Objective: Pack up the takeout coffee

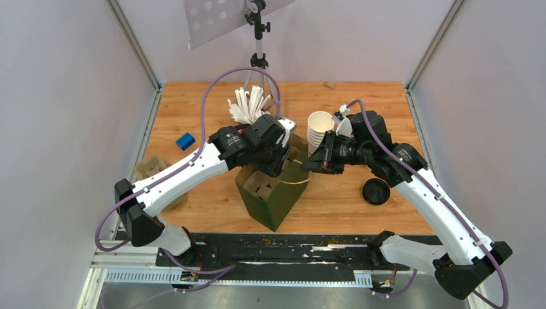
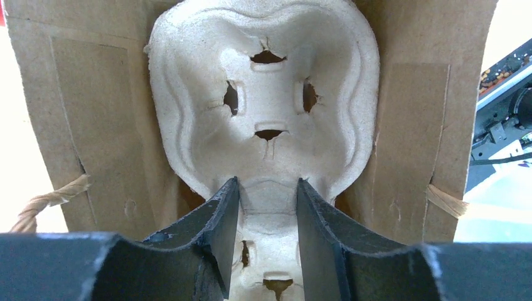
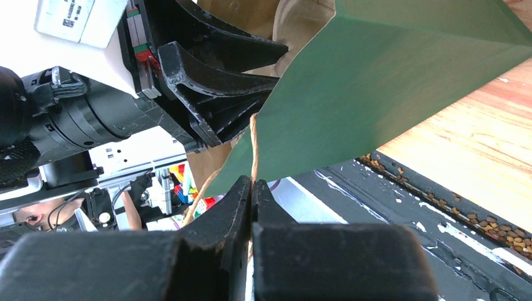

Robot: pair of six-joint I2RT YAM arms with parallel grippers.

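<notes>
Our left arm runs from its base at 7 o'clock of the table (image 1: pixel 193 116) up toward the centre. Its wrist is bent down, so the left gripper (image 2: pixel 268 183) dips into the mouth of the green paper bag (image 1: pixel 277 205). Its fingers stand partly apart and close on the narrow middle strip of the pulp cup carrier (image 2: pixel 263 81), which sits inside the bag with brown walls on either side.

Our right arm rises from 5 o'clock, elbows out toward 3 o'clock and turns back leftward. The right gripper (image 3: pixel 252 183) hangs at the bag's 3 o'clock rim, fingers pressed together on the bag's twine handle (image 3: pixel 254 141).

The black lid (image 1: pixel 376 191) lies flat on the table at 4 o'clock of the right gripper, well apart from it and just beside that forearm. The stack of white cups is at about 12 o'clock of the right gripper. Lid and cups are both outside the bag, on the 3 o'clock side of the left gripper.
</notes>
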